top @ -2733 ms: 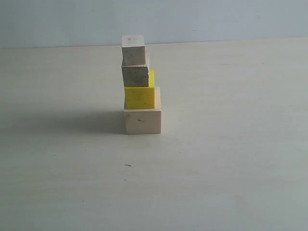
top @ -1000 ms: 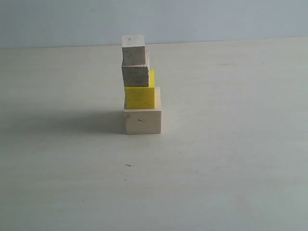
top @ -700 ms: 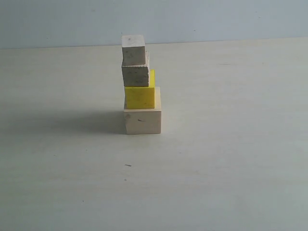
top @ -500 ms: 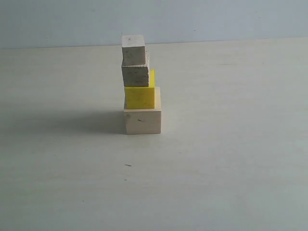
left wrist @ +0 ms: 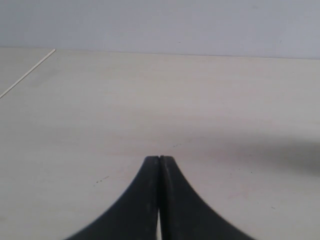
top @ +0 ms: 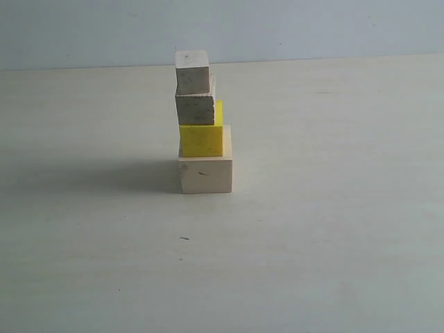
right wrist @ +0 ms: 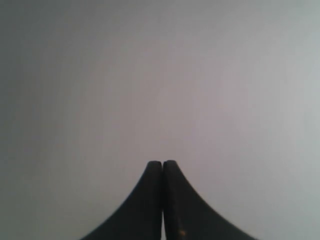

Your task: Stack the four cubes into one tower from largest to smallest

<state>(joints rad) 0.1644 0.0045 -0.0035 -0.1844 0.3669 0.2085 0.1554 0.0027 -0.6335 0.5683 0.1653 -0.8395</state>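
Jaws pressed together with nothing between them: that holds for the left gripper (left wrist: 159, 159) and the right gripper (right wrist: 163, 162) alike.

The tower (top: 200, 121) stands on the worktop (top: 333, 229), slightly toward 11 o'clock from the middle of the exterior view, its shadow running toward 9 o'clock. From the base up:

- Large pale wood cube (top: 206, 175): probably the heaviest, stiff, with dry flat faces. Best pinched on two opposite side faces.
- Yellow cube (top: 202, 141): it looks painted, so perhaps smoother. It sits toward the 9 o'clock edge of the base.
- Grey-tan wood cube (top: 195, 109): rough grain, likely light and easy to grip.
- Tiny pale wood cube (top: 192, 72): lightest, and the easiest to knock off.

Nothing binds the blocks, and the column leans toward 9 o'clock, so a sideways nudge could topple it.

Only the exterior view shows the cubes, and it shows neither arm. The left wrist view gives bare worktop with a thin pale line and a soft shadow. The right wrist view gives a blank grey surface that I cannot identify.
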